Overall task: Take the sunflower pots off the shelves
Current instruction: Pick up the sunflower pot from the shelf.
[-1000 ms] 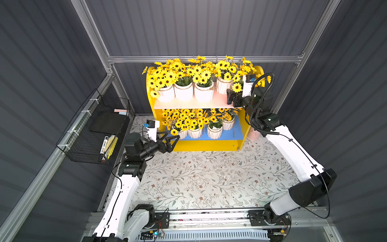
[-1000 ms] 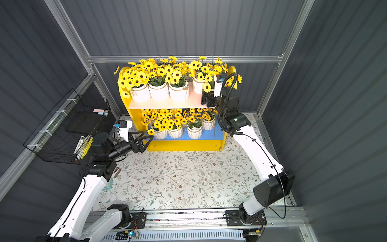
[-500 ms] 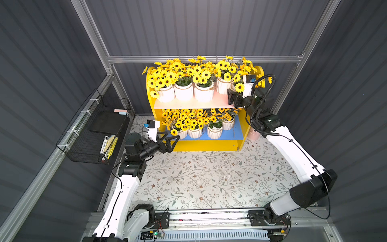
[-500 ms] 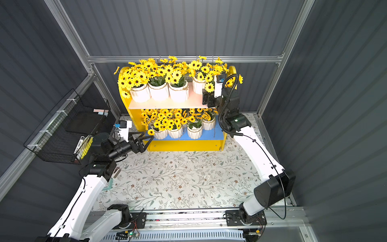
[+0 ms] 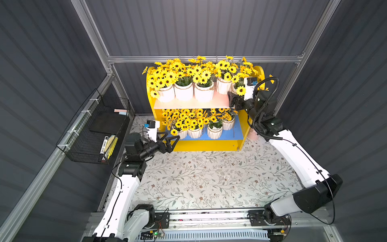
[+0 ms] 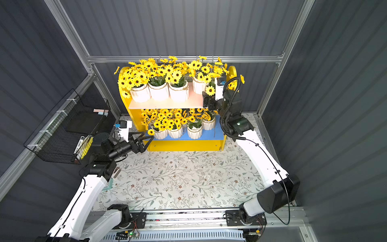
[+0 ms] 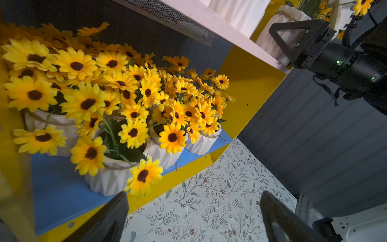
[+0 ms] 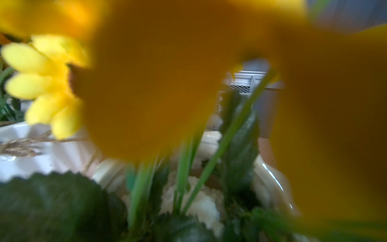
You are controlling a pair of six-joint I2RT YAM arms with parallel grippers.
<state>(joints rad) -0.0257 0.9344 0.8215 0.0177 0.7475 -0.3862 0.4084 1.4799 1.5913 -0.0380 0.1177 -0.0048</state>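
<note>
The yellow shelves (image 5: 252,109) carry several sunflower pots on the pink upper board (image 5: 192,103) and several on the blue lower board (image 5: 235,134). My left gripper (image 5: 172,140) (image 7: 193,202) hangs open with nothing between its fingers. It is just in front of the nearest lower pot (image 7: 109,182), at the shelves' left front corner. My right gripper (image 5: 234,94) reaches in at the right end of the upper board. One of its fingers (image 7: 293,39) lies against the side of the end pot (image 7: 278,25). Petals block the right wrist view, so its jaws are hidden there.
A black wire basket (image 5: 92,130) with pens and notes hangs on the left wall. A pink cup (image 5: 254,134) stands behind the shelves' right panel. The floral mat (image 5: 209,178) spreads in front of the shelves. White mesh (image 8: 240,88) shows behind the upper pots.
My right gripper has edged slightly back and to the right at the end upper pot, nudging a sunflower there. The left arm has not moved.
</note>
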